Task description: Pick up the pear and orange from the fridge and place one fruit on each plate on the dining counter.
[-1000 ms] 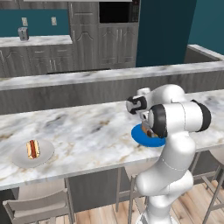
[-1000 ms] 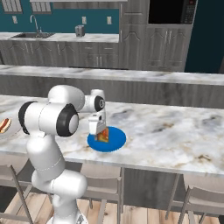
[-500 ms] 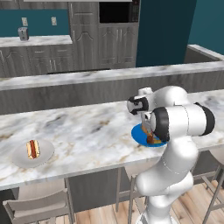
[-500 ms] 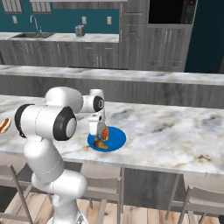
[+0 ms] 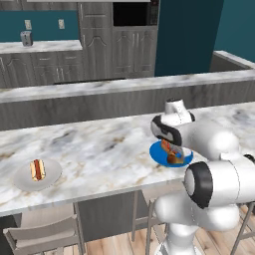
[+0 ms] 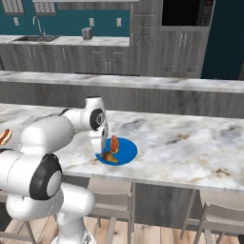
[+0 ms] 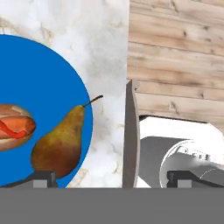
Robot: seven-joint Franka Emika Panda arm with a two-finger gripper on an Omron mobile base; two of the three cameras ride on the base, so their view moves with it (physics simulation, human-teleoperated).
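Observation:
The pear (image 7: 59, 142) lies on its side at the edge of the blue plate (image 7: 39, 78), its stem pointing out over the marble. A hot dog (image 7: 13, 127) lies on the same plate beside it. My gripper (image 7: 113, 177) hangs just above, open, one fingertip (image 7: 41, 177) over the pear's base, nothing between the jaws. From the base, the gripper (image 6: 101, 145) points down at the blue plate (image 6: 126, 151) and pear (image 6: 109, 157) on the dining counter (image 6: 181, 143). The pale plate (image 5: 22, 180) sits far left. The orange and fridge are out of view.
The pale plate carries a hot dog (image 5: 36, 169). Stools (image 5: 40, 239) (image 6: 219, 217) stand under the counter's near edge. A raised dark-panelled ledge (image 5: 99, 99) runs behind the marble. Wooden floor (image 7: 175, 52) lies below the counter edge.
The jaws have gone from shut on the pear to wide open. The pear now rests on the blue plate, free of the fingers.

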